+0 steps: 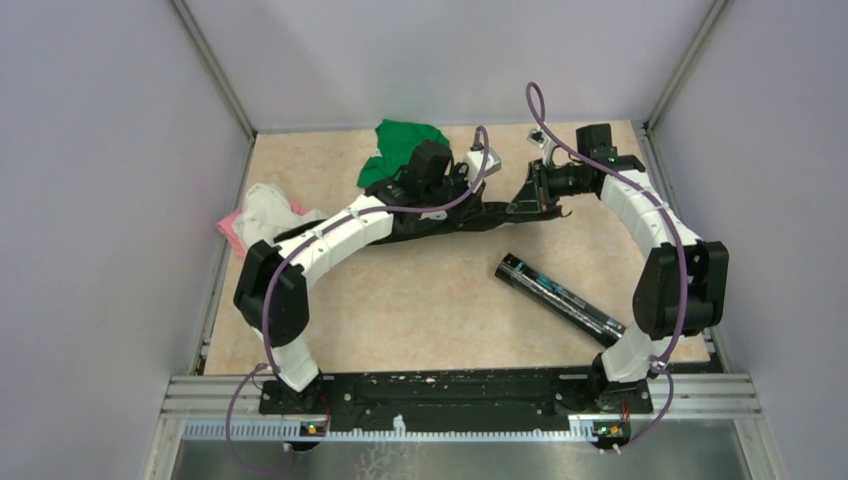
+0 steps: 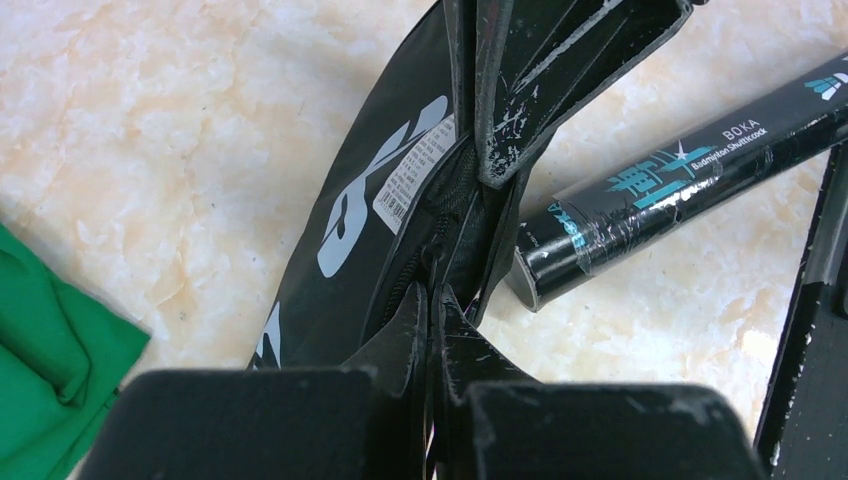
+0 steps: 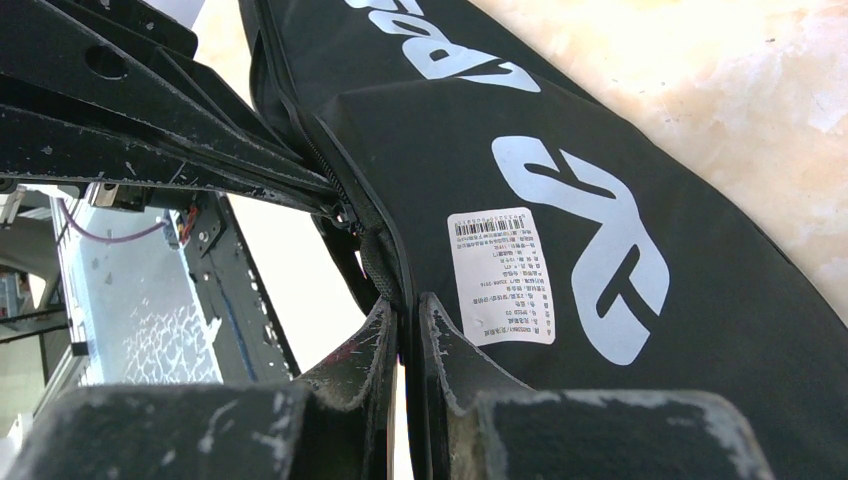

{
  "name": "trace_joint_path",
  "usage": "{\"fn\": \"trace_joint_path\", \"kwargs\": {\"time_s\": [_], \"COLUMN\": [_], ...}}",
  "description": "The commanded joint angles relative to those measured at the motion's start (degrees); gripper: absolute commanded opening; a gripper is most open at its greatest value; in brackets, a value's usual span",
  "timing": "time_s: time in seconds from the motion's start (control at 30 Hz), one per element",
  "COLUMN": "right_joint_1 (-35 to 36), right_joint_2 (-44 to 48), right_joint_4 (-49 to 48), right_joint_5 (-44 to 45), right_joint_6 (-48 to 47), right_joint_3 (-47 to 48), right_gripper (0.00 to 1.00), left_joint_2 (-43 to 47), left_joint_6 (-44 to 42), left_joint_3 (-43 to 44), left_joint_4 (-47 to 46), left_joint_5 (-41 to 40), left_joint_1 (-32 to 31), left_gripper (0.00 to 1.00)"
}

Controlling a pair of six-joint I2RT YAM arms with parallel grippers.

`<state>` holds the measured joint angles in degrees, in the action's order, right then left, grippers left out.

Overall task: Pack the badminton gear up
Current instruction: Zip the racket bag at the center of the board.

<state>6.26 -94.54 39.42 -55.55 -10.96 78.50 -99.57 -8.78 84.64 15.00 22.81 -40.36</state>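
Arms: 2, white and black, both reaching to the far half of the table point(image 1: 420, 310), where they meet over the bag.
Racket bag point(image 1: 470, 218): 1, black with white lettering, its zip edge held up over the table by the 2 grippers, the rest stretching away to the left.
Tube point(image 1: 560, 295): 1, long and black with teal lettering, flat on the table right of centre, near the bag, touched by neither gripper.
Cloths: 1 green cloth point(image 1: 400, 145) at the far edge; white and pink cloths point(image 1: 262, 212) bunched at the left edge, their number unclear.
Left gripper point(image 2: 432, 295): fingers pressed fully together, pinching the bag's zip seam.
Right gripper point(image 3: 405, 310): fingers a sliver apart, clamped on the same seam, tip to tip with the left pair.
Sticker point(image 3: 500, 275): 1, white, barcoded, on the bag.
Hidden: the left arm covers much of the bag from above; the bag's contents cannot be seen; its lettering is cut off.
Surface: beige marbled tabletop.
Room: plain grey walls point(image 1: 100, 200) on 3 sides, metal rails at the near edge.
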Motion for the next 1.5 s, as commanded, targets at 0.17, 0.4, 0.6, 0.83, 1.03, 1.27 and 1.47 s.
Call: {"fn": "trace_joint_path", "kwargs": {"time_s": [0.17, 0.4, 0.6, 0.83, 1.03, 1.27, 1.47], "right_joint_1": [-0.9, -1.7, -2.5, -3.1, -3.8, -5.8, -7.3], "right_joint_2": [3.1, 3.9, 4.1, 4.0, 4.5, 5.2, 5.6], "right_joint_4": [-0.1, 0.1, 0.7, 1.1, 1.1, 2.0, 3.5], "right_joint_5": [5.7, 7.6, 8.6, 9.0, 10.1, 11.3, 13.4], "right_joint_6": [-2.4, -2.9, -3.8, -4.3, -4.6, -5.8, -8.0], "right_joint_3": [3.2, 3.7, 4.3, 4.3, 4.3, 5.2, 5.4], "right_gripper": [0.00, 0.00, 0.00, 0.00, 0.00, 0.00, 0.00], "left_joint_2": [3.9, 4.5, 4.9, 5.8, 7.0, 8.5, 11.1], "left_joint_6": [-5.4, -8.0, -9.8, -11.9, -16.5, -22.9, -27.5], "left_joint_3": [0.2, -1.1, -1.8, -3.0, -3.6, -5.1, -7.5], "left_joint_4": [4.3, 5.9, 6.7, 7.5, 11.5, 17.7, 19.7], "left_joint_5": [2.6, 2.8, 2.3, 3.0, 2.3, -0.4, -3.0], "left_joint_1": [2.1, 3.0, 4.4, 5.8, 6.9, 9.6, 13.2], "left_gripper": [0.00, 0.00, 0.00, 0.00, 0.00, 0.00, 0.00]}}
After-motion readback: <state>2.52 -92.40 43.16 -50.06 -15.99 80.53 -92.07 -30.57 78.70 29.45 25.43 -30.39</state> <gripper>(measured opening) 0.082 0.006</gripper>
